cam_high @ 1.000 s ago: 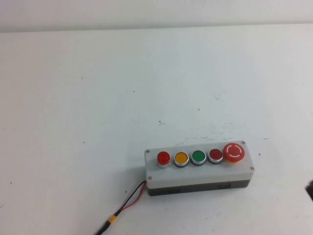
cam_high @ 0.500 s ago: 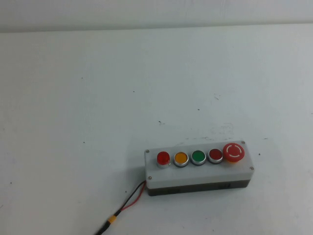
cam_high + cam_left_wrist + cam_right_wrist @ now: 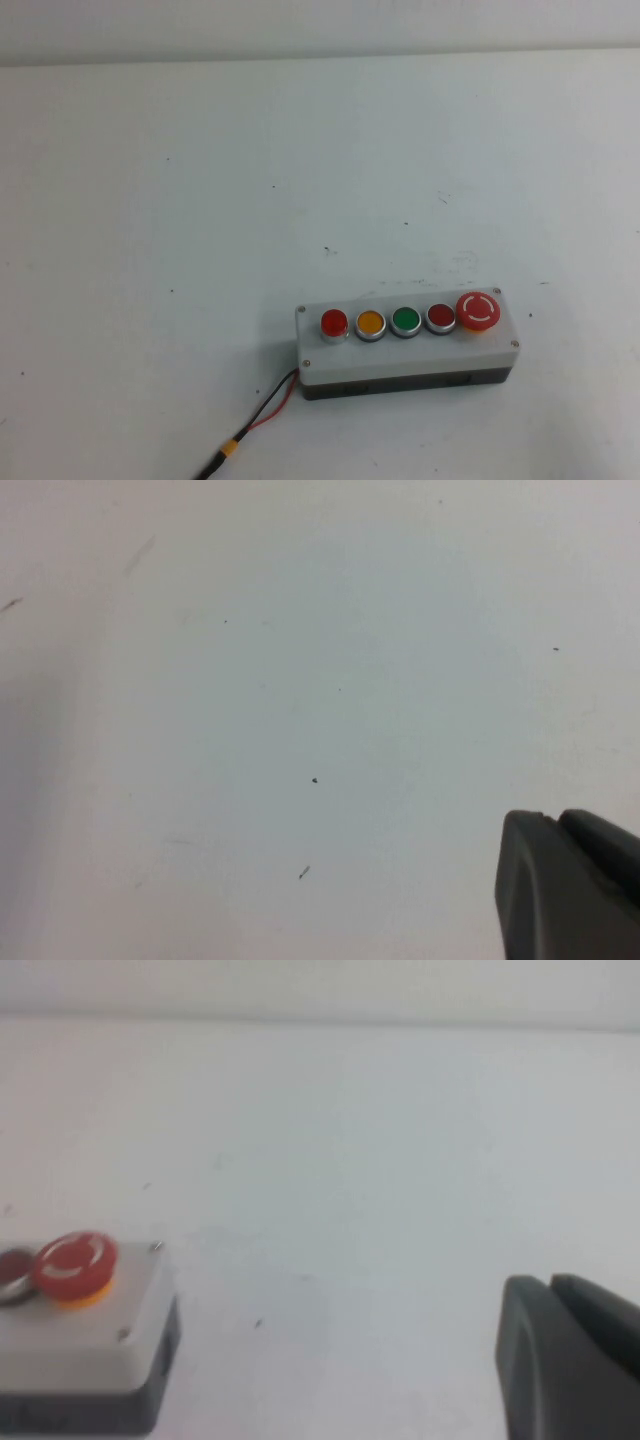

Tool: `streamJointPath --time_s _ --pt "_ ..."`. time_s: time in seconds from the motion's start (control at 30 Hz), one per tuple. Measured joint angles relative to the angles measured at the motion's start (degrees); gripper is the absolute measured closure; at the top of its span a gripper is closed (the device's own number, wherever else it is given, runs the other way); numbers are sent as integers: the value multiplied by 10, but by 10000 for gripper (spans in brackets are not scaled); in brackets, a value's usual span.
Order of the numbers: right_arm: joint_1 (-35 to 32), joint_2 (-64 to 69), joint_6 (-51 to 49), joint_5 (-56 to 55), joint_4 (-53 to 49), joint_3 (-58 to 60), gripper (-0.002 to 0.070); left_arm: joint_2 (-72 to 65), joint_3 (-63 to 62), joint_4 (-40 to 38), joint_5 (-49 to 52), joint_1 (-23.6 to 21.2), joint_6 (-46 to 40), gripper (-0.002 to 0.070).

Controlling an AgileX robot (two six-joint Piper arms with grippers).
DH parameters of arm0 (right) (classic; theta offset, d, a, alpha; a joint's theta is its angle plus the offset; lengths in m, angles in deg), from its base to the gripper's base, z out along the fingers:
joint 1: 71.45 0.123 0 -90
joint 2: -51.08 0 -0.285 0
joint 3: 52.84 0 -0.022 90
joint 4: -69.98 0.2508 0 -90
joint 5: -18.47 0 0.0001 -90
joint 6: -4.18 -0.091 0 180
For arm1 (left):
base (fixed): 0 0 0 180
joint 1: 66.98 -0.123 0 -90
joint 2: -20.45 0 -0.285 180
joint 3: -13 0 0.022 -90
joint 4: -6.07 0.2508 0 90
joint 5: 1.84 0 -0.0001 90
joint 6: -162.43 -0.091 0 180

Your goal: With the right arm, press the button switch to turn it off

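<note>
The grey box (image 3: 405,355) of five buttons lies on the white table, front right of centre in the high view. The button switch (image 3: 333,323), small, round and bright red with a silver ring, is the leftmost button. Neither arm shows in the high view. My right gripper (image 3: 548,1282) is shut and empty, off to the right of the box; its wrist view shows only the box's right end (image 3: 90,1350) with the big red mushroom button (image 3: 75,1263). My left gripper (image 3: 555,818) is shut and empty over bare table.
Yellow (image 3: 370,323), green (image 3: 405,321) and dark red (image 3: 440,317) buttons and the mushroom button (image 3: 478,310) follow to the right. Red and black wires (image 3: 262,415) run from the box's left end to the front edge.
A dark bit of the right arm at the high view's right edge one second ago has gone out of view. The box and buttons have not moved.
</note>
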Motion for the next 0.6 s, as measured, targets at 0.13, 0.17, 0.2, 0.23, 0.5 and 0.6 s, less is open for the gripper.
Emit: streamJointPath --time_s 0.13,0.17,0.2,0.23,0.5,0.6 --pt "-64 -17 0 -91 4 42 692 0 0 0 0 0 0 677" --pt "-74 -26 0 -108 4 51 692 0 0 0 0 0 0 677" --pt "-82 -35 0 -121 4 60 692 0 0 0 0 0 0 677" --pt "-85 -44 0 -129 4 67 692 0 0 0 0 0 0 677" --pt "-89 -62 0 -162 16 97 692 0 0 0 0 0 0 677" --pt "-89 -63 0 -174 18 97 692 0 0 0 0 0 0 677"
